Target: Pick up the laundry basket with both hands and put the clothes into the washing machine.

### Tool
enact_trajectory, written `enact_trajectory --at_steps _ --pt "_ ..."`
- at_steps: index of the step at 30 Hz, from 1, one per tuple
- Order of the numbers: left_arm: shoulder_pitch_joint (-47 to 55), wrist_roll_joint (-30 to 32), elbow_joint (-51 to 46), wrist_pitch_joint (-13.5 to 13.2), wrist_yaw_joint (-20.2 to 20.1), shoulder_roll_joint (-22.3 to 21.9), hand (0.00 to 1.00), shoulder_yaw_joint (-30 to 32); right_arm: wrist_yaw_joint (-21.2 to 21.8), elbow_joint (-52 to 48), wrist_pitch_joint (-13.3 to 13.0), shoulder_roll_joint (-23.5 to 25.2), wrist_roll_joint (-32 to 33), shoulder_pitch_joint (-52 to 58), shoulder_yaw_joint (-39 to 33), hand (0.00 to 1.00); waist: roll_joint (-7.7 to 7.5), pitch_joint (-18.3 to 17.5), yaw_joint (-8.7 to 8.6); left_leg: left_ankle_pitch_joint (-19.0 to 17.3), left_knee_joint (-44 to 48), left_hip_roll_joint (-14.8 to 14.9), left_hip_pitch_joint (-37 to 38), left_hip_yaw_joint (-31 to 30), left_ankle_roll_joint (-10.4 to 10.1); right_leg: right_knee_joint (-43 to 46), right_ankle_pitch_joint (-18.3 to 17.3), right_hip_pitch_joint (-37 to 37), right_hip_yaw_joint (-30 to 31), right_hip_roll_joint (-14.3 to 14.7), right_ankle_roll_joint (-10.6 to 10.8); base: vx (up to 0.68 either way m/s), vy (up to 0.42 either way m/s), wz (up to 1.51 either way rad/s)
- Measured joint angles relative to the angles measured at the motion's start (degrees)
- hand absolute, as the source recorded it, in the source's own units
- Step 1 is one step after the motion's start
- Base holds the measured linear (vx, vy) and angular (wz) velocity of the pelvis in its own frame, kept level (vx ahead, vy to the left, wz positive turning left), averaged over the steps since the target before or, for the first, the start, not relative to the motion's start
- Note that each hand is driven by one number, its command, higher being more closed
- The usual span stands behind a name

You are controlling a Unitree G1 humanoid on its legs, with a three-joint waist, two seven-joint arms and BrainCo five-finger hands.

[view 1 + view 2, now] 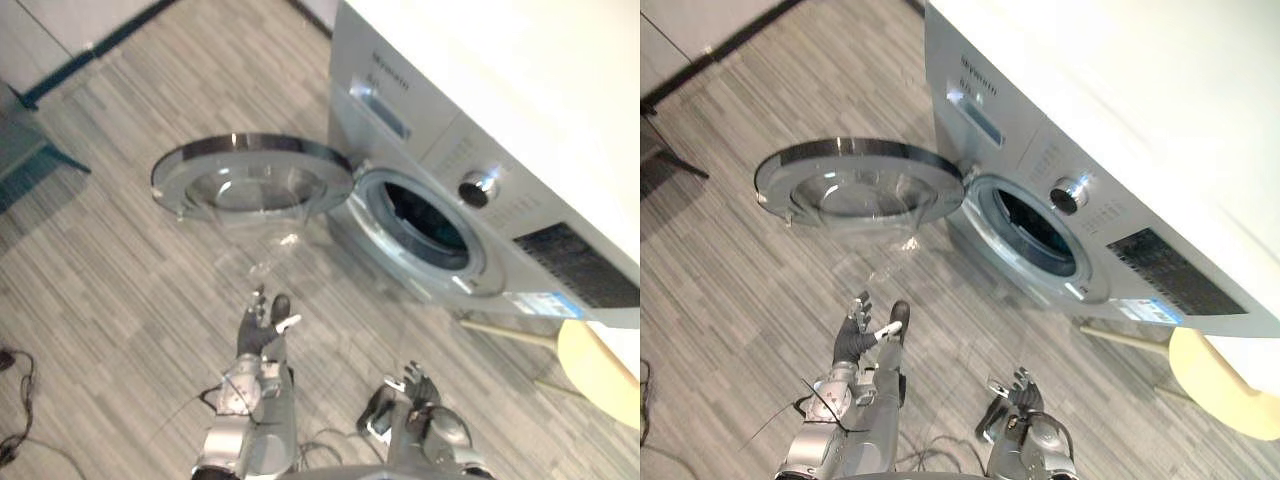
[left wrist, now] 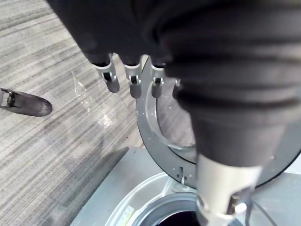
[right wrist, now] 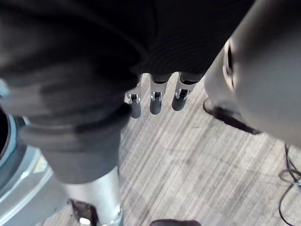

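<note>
The grey washing machine (image 1: 440, 140) stands at the upper right with its round door (image 1: 250, 180) swung wide open to the left. Its drum opening (image 1: 425, 225) looks dark inside. My left hand (image 1: 262, 325) is held out low over the floor in front of the door, fingers (image 2: 134, 82) straight and holding nothing. My right hand (image 1: 410, 388) hangs lower and nearer to me, below the drum opening, with its fingers (image 3: 153, 101) also relaxed and empty.
A pale yellow chair stands at the right, beside the machine's front corner. A blue-framed piece of furniture (image 1: 30, 150) sits at the far left. Grey wood-look floor (image 1: 130, 290) spreads between me and the machine.
</note>
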Motion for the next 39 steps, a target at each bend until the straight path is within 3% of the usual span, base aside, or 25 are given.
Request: enact_trajectory --at_steps 4,7,8,9,11,12,17,18,20,22,23,24,25,26,27,28,31,32,33,35,36,39 --pt "2.44 0.48 3.21 1.01 -0.53 -0.08 0.00 0.01 0.15 1.33 0.21 -0.81 -2.11 1.01 -3.05 0.00 0.26 -2.95 0.25 0.07 -0.12 -0.30 3.27 -0.82 -0.06 -1.55 0.02 4.51 -1.31 0.34 0.03 0.01 -0.021 0.16" --pt "2.45 0.49 4.57 1.53 -1.70 0.03 0.00 -0.04 0.43 1.46 0.69 -1.02 -4.62 0.68 -3.47 0.00 1.52 -5.93 -0.23 3.71 -0.92 -0.46 3.58 -1.94 -0.79 -5.22 2.29 6.11 -1.59 0.83 -1.63 -0.05 0.039 0.03" --pt "1.94 0.46 4.92 1.84 -1.76 -0.30 0.00 0.69 0.74 2.13 1.04 -0.52 -6.17 0.32 -4.29 0.00 0.30 -5.63 -0.08 -4.21 8.83 -2.13 2.18 -2.49 -1.00 -5.98 3.50 6.81 -1.06 -0.87 -0.77 0.00 0.119 -0.37" --pt "2.50 0.32 5.24 1.95 -1.59 -1.07 0.00 2.60 1.28 2.57 1.23 -0.57 -6.90 0.39 -4.49 0.00 0.13 -5.71 -0.11 -13.46 20.98 -3.42 1.65 -2.82 0.37 -6.46 4.66 8.24 1.39 -1.61 -0.38 0.03 0.140 -0.64" --pt "4.26 -0.01 5.29 1.95 -1.39 -1.70 0.00 4.66 1.54 3.06 1.79 -1.05 -7.23 1.49 -4.60 0.00 1.97 -7.11 -0.62 -18.73 25.83 -3.27 3.56 -3.72 -0.74 -7.30 5.15 9.51 5.61 -0.19 -0.10 -0.03 0.108 -0.79" --pt "3.78 -0.63 5.28 1.88 -1.27 -1.01 0.00 5.41 1.69 3.13 2.35 -0.38 -7.29 2.01 -4.87 0.00 1.64 -7.82 -2.14 -19.12 23.27 -3.09 5.26 -4.18 -0.69 -8.24 5.71 9.20 8.28 0.00 -0.93 -0.08 0.087 -0.57" --pt "2.38 -1.94 8.21 1.77 -1.46 0.76 0.00 4.82 1.51 3.64 2.62 1.81 -6.57 2.46 -11.60 0.00 1.53 -8.16 -3.99 -19.09 20.00 -1.97 7.68 0.24 -0.27 -11.56 10.37 5.99 15.68 -0.72 -0.28 -0.15 0.104 -0.74" --pt "2.24 -2.04 9.98 1.70 -1.86 0.99 0.00 3.20 1.28 3.70 2.77 1.63 -6.54 2.77 -13.43 0.00 1.71 -8.26 -4.64 -19.68 20.99 -2.16 7.71 1.94 0.67 -12.79 11.56 5.51 17.87 -0.95 -0.50 -0.18 0.186 -0.80" --pt "1.98 -1.72 12.80 1.75 -2.62 1.39 0.00 2.01 1.03 4.21 2.91 1.65 -5.90 3.66 -15.70 0.00 1.90 -8.22 -5.66 -20.40 21.27 -2.15 7.68 4.74 1.12 -14.24 12.99 4.28 21.14 -0.93 -2.93 -0.18 0.188 -0.77" --pt "1.39 -0.84 14.23 1.84 -2.99 2.17 0.00 1.58 0.90 3.71 2.78 1.98 -3.89 4.33 -16.77 0.00 1.85 -8.23 -6.62 -20.77 20.96 -2.17 7.27 6.33 1.84 -14.99 13.77 2.19 23.14 -0.41 -9.82 -0.12 0.155 -0.63" --pt "1.30 -0.12 14.23 1.88 -3.12 2.60 0.00 1.52 0.75 3.86 2.91 2.35 -3.44 4.60 -16.62 0.00 1.31 -8.34 -6.35 -21.10 20.66 -2.79 7.75 6.56 2.51 -16.11 13.30 1.32 23.90 -0.33 -17.98 -0.06 0.161 -0.80" --pt "1.65 0.09 14.18 2.00 -3.32 2.26 0.00 1.54 0.61 4.09 2.87 1.76 -2.97 4.89 -16.95 0.00 2.37 -8.69 -6.04 -20.64 18.91 -2.45 8.54 6.28 4.37 -16.46 7.81 1.64 24.10 0.64 -21.36 -0.07 0.196 -0.87" --pt "1.82 0.44 14.65 1.97 -3.57 2.01 0.00 1.66 0.55 3.97 2.85 1.31 -2.82 4.61 -17.86 0.00 3.55 -8.34 -6.05 -19.56 17.29 -1.64 9.53 7.06 5.86 -10.81 7.83 0.53 24.69 1.36 -14.21 -0.06 0.126 -0.53" --pt "1.70 0.99 15.68 2.14 -3.98 2.78 0.00 1.57 0.28 3.89 2.65 2.05 -2.42 5.14 -18.03 0.00 3.15 -8.53 -6.73 -18.35 15.66 -1.61 10.87 6.93 6.83 -1.92 7.86 0.23 25.40 3.31 -10.77 -0.06 0.066 -0.14" --pt "1.51 1.02 16.12 2.15 -4.03 3.48 0.00 1.72 0.30 4.10 2.71 2.56 -2.28 5.78 -17.97 0.00 1.82 -9.28 -6.60 -18.06 15.07 -2.69 11.68 7.11 6.79 2.34 8.20 1.42 26.55 5.47 -9.95 -0.07 -0.031 0.01" --pt "1.53 1.01 16.67 2.15 -3.97 3.31 0.00 2.27 0.34 5.54 2.83 2.54 -2.27 5.94 -17.91 0.00 0.82 -10.05 -5.67 -18.11 14.24 -3.74 12.30 7.55 6.48 1.82 6.07 3.11 26.04 5.90 -8.92 -0.08 -0.033 0.02" --pt "2.57 0.92 16.97 2.20 -3.82 2.84 0.00 3.32 0.42 5.86 2.91 3.12 -2.09 6.10 -17.82 0.00 0.74 -11.58 -5.84 -16.83 10.49 -4.21 12.92 6.77 5.27 -5.86 6.32 5.32 29.72 6.96 -8.24 -0.03 -0.030 0.21" --pt "2.71 0.85 17.09 2.60 -3.75 2.40 0.00 4.04 0.64 6.33 3.26 3.21 -2.23 6.13 -17.61 0.00 0.25 -12.05 -4.96 -16.22 8.79 -4.12 12.76 6.61 4.53 -8.89 6.40 5.63 29.61 7.13 -6.66 -0.02 -0.100 0.03" --pt "2.77 0.62 17.57 3.06 -3.45 1.89 0.00 4.59 0.66 6.50 3.46 2.74 -2.14 6.21 -16.97 0.00 0.49 -12.22 -4.31 -14.99 7.06 -3.92 12.62 6.14 4.49 -10.18 7.00 5.49 29.23 7.91 -5.52 -0.05 -0.109 0.09" --pt "2.79 -0.53 19.51 3.18 -2.73 0.64 0.00 4.54 0.51 6.47 3.45 1.57 -2.09 5.76 -15.56 0.00 1.50 -12.65 -4.10 -12.21 4.25 -3.15 12.69 4.71 4.25 -11.13 7.21 5.58 27.89 8.90 -5.29 -0.03 -0.101 0.34" --pt "2.96 -1.61 20.69 3.24 -2.55 -0.86 0.00 4.41 0.36 6.53 3.46 0.48 -2.36 5.84 -14.37 0.00 2.76 -12.64 -4.02 -8.82 1.24 -2.63 13.38 3.34 4.24 -11.53 7.62 5.74 26.53 9.67 -4.98 0.00 -0.111 0.43" --pt "2.34 -3.29 21.58 3.20 -2.56 -2.37 0.00 4.40 0.14 6.66 3.66 -0.40 -4.34 5.18 -13.67 0.00 4.03 -11.91 -2.97 -5.19 -0.61 -2.48 13.64 0.72 3.88 -11.10 7.04 7.03 22.97 10.20 -5.25 0.01 -0.088 0.53"
